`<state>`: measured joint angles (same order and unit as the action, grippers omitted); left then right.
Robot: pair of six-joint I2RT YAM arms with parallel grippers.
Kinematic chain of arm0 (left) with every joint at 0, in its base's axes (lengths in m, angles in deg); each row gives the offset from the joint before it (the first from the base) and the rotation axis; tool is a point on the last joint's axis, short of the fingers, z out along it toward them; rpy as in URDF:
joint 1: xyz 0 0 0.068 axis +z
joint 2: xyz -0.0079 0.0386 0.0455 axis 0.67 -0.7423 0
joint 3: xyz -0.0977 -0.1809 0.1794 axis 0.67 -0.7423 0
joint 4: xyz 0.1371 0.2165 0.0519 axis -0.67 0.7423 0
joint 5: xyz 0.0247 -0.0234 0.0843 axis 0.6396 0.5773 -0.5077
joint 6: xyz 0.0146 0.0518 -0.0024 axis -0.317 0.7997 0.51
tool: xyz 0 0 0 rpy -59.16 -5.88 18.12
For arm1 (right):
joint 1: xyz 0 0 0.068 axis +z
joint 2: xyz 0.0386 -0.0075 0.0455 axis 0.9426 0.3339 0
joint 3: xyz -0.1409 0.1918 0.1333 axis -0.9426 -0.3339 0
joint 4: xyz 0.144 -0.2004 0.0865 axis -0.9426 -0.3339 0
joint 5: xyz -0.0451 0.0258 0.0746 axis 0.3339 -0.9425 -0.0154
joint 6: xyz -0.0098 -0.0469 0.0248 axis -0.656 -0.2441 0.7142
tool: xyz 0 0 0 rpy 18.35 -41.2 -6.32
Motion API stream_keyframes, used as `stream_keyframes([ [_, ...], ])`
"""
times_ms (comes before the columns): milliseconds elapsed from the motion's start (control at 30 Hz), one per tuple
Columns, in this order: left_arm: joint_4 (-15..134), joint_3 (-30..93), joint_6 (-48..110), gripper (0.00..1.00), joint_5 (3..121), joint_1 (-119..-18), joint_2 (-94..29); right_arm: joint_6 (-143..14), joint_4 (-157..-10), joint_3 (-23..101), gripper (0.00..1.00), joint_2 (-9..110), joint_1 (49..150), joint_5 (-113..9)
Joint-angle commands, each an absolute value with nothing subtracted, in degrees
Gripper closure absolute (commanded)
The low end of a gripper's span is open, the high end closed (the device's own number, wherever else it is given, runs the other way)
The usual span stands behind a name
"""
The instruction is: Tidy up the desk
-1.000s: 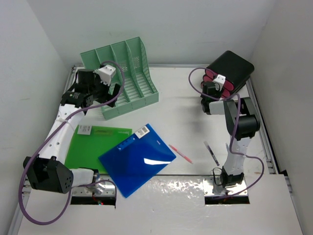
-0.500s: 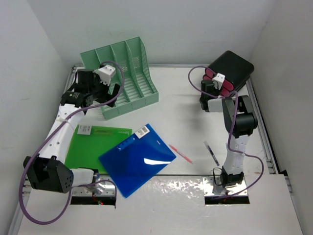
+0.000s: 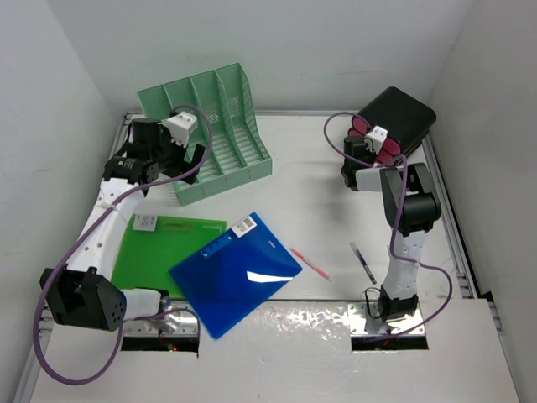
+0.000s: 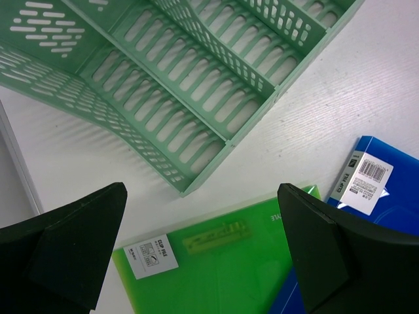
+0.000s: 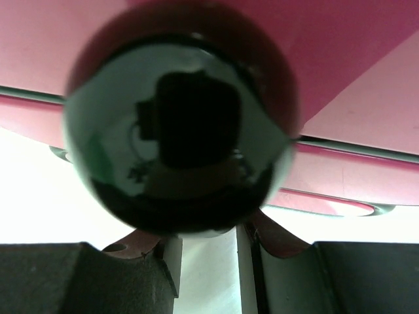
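Observation:
The white desk (image 3: 319, 193) carries a green folder (image 3: 155, 248) and, partly over it, a blue folder (image 3: 235, 273). A pink pen (image 3: 310, 263) and a black pen (image 3: 363, 263) lie to their right. My left gripper (image 3: 195, 158) hangs open by the mint-green file rack (image 3: 214, 126); its wrist view looks down on the green folder (image 4: 216, 261) with nothing between the jaws (image 4: 203, 261). My right gripper (image 3: 359, 149) is at the front of the black-and-pink drawer box (image 3: 394, 117). Its narrowed fingers (image 5: 209, 261) flank a shiny black knob (image 5: 177, 124); contact is hidden.
Metal rails edge the desk, with white walls close on three sides. The file rack (image 4: 196, 85) stands at the back left, the drawer box at the back right corner. Pink drawer fronts (image 5: 366, 59) fill the right wrist view. The blue folder's corner (image 4: 386, 190) shows beside the green one.
The right gripper has stayed at the drawer box and its jaws have narrowed around the knob. The left arm has not moved.

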<state>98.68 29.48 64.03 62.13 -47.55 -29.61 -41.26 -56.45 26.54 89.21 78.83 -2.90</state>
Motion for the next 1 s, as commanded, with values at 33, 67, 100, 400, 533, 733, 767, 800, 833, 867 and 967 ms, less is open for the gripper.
stream_keyframes([
  [33, 98.12, 31.52, 64.54, 0.00, 63.29, -46.73, -28.84, -36.15, -56.98, 25.33, 0.95, 86.83, 78.84, -4.07],
  [67, 98.21, 31.52, 64.46, 0.00, 63.20, -46.73, -28.66, -35.62, -57.24, 24.98, 0.96, 86.39, 79.02, -4.42],
  [100, 98.29, 31.52, 64.54, 0.00, 63.20, -46.73, -28.57, -35.01, -57.50, 24.37, 0.98, 85.95, 79.19, -5.04],
  [400, 98.73, 30.90, 64.54, 0.00, 63.99, -46.55, -26.99, -34.04, -59.44, 18.30, 1.00, 79.09, 83.67, -5.48],
  [533, 99.08, 30.38, 64.89, 0.00, 64.43, -46.55, -26.38, -33.42, -58.83, 15.23, 1.00, 77.51, 85.17, -5.57],
  [733, 99.70, 29.50, 65.33, 0.00, 64.96, -46.38, -25.32, -32.98, -59.26, 14.08, 0.93, 77.42, 87.27, -6.71],
  [767, 99.70, 29.41, 65.42, 0.00, 64.96, -46.38, -25.15, -33.16, -59.18, 14.08, 0.87, 77.42, 87.63, -6.89],
  [800, 99.70, 29.32, 65.51, 0.00, 65.04, -46.29, -24.88, -33.77, -59.17, 14.08, 0.66, 77.33, 87.89, -7.06],
  [833, 99.79, 29.14, 65.51, 0.00, 65.31, -46.29, -24.71, -34.12, -59.70, 14.42, 0.58, 77.16, 88.07, -7.76],
  [867, 99.79, 29.06, 65.60, 0.01, 65.48, -46.29, -24.62, -34.47, -60.05, 14.43, 0.49, 76.89, 88.16, -8.38],
  [967, 99.96, 28.70, 65.77, 0.00, 66.01, -46.20, -24.27, -37.72, -60.23, 13.73, 0.34, 74.26, 88.07, -11.61],
])
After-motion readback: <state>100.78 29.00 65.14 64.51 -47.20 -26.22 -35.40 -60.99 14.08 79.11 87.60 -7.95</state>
